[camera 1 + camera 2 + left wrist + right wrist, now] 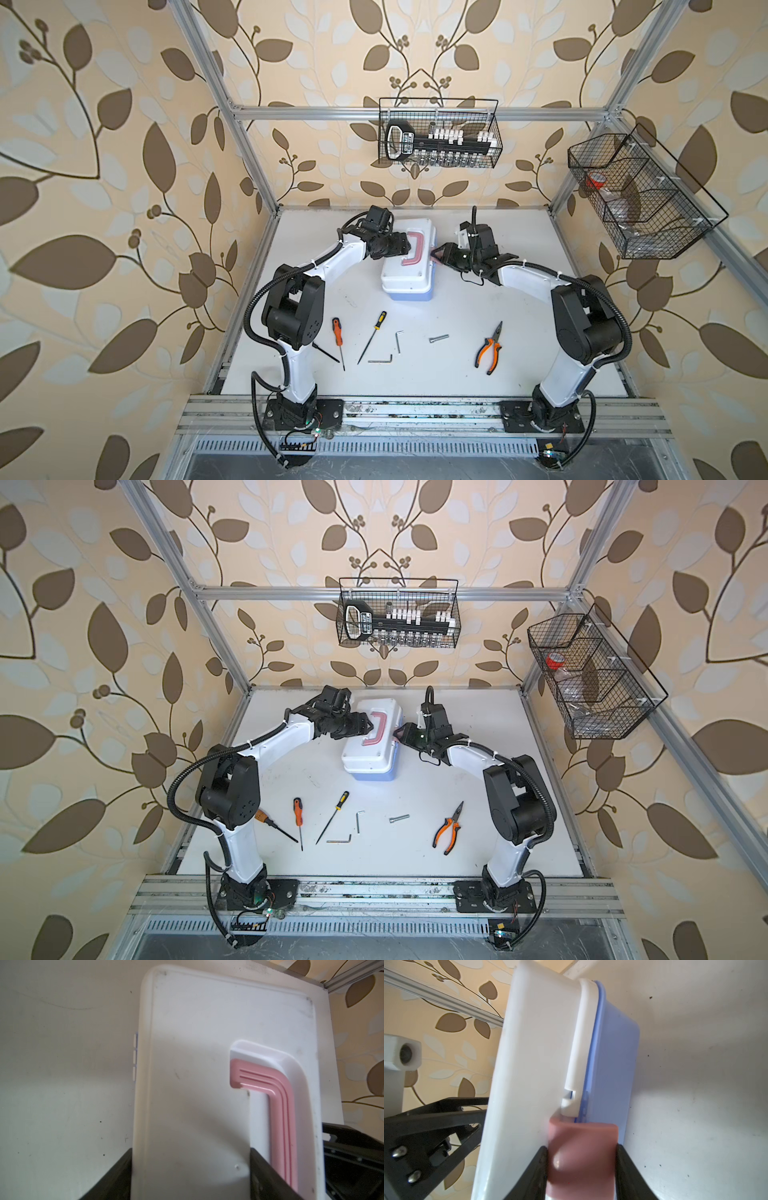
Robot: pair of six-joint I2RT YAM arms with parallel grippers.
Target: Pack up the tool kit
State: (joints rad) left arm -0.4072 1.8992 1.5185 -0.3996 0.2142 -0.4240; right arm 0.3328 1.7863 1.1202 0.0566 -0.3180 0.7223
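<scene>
Soft, warm light fills both top views; the worktop [415,384] glows bright, with faint shadows. The frame rails [415,113] bow near picture edges. Wrist views look hazy, the near fingers [113,1180] blurred.

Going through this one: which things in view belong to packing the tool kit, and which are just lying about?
Belongs to the job: tool case, latch, orange screwdriver, yellow-black screwdriver, half-hidden screwdriver, hex key, second hex key, bolt, pliers.

Lying about: socket holder, back wire basket, side wire basket.
</scene>
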